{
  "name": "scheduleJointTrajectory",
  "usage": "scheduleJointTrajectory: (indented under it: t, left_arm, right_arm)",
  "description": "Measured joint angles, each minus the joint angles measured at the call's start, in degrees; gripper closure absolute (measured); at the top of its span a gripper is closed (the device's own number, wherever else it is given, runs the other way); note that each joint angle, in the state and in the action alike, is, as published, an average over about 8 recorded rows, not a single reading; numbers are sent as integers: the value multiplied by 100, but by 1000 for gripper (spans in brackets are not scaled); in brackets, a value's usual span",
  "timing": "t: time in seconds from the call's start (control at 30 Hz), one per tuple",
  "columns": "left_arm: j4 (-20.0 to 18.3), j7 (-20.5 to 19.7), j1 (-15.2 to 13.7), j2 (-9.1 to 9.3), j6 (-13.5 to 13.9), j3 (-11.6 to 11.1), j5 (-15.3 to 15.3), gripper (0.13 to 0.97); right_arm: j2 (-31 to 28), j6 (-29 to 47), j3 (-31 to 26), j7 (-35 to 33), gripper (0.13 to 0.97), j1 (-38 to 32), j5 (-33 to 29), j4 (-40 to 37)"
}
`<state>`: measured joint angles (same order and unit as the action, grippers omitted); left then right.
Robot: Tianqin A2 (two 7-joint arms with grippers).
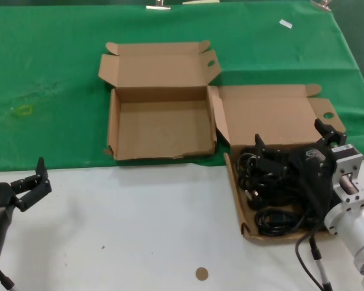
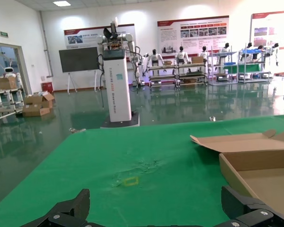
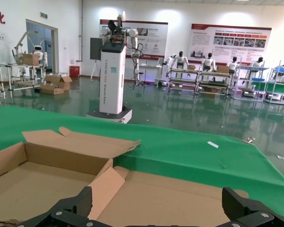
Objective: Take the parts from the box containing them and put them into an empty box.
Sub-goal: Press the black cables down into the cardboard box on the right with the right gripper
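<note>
On the white table, our right claw (image 1: 288, 145) hangs spread over the cords (image 1: 273, 188); tangled loops could drag neighbours out.

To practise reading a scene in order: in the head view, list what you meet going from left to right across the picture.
left gripper → empty box → box containing them, with the parts inside → right gripper above that box.

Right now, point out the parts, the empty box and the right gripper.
parts (image 1: 273, 185): head view, coiled cable middle.
empty box (image 1: 161, 130): head view, bare floor.
right gripper (image 1: 289, 139): head view, midway between fingertips.
</note>
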<state>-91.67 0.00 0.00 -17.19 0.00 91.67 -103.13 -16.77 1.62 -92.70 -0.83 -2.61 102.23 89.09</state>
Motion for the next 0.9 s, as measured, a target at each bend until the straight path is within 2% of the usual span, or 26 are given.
scheduleJointTrajectory:
  t: [0.9]
  left_arm:
    - [0,0,0,0,0,0,0,132]
  right_arm:
    - [0,0,0,0,129,0,0,0]
